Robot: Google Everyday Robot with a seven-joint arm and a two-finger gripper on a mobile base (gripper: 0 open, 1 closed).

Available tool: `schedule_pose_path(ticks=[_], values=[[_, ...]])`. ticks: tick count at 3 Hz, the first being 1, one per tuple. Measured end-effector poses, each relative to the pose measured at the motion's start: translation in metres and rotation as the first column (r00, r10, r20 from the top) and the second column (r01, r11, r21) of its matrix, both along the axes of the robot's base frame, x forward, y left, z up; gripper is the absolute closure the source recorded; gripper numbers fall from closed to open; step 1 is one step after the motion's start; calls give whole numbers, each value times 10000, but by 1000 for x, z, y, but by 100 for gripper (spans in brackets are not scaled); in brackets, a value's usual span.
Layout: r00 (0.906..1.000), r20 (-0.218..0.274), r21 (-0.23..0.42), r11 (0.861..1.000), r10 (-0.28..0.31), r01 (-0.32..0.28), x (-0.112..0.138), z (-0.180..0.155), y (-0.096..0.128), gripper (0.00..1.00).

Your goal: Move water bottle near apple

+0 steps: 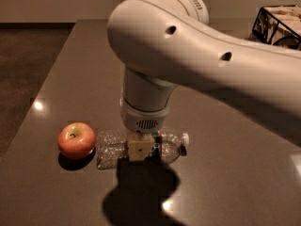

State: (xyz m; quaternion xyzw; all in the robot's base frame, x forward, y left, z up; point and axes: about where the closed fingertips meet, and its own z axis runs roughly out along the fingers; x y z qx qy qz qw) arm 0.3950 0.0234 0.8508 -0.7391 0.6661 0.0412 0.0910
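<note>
Near the front edge of the surface [235,182] lies a dark shadow [141,194] cast by the arm. Just behind it, the bottle [110,147] lies on its side, parallel to that front edge, with its white cap pointing right and its base toward the left edge. The tool [140,149] comes straight down over the bottle's middle and is opening, its tan pad in front of the bottle's near side. The apple [76,140] sits upright just beside the bottle's base, on the side toward the left edge, touching it or nearly so. The white arm [197,55] rises from the tool and sweeps off to the right. A dark wire basket [277,25] stands at the far right corner.
</note>
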Motion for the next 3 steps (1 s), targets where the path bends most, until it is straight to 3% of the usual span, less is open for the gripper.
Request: schedule_pose_path(ticks=[1,2,3], values=[[10000,2,0,10000,1,-1,0,0,0,11],[10000,26,0,10000,16,-16,0,1,1,0],[10000,27,0,10000,16,-16,0,1,1,0]])
